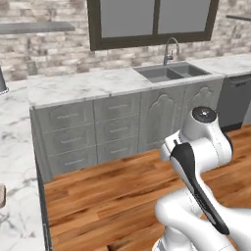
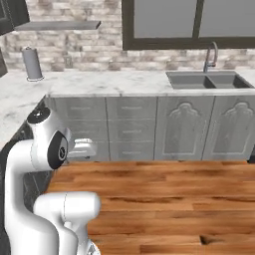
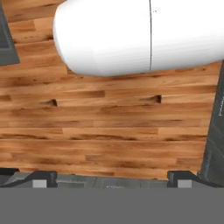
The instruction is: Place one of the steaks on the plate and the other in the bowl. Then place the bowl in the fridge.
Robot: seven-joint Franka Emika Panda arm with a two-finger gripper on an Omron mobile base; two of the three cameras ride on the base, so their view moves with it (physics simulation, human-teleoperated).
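Observation:
The steaks, the plate, the bowl and the fridge are out of view. My gripper points down at the wooden floor, its two dark fingertips standing wide apart with nothing between them, so it is open. The white arm is folded up over the base, well back from the counter; from the right side the arm stands at the lower left.
A marble counter over grey drawers runs along the back wall and turns down the left side. A grey double sink with a faucet sits in it, a dishwasher at far right. A paper-towel roll stands at the corner. Open floor lies ahead.

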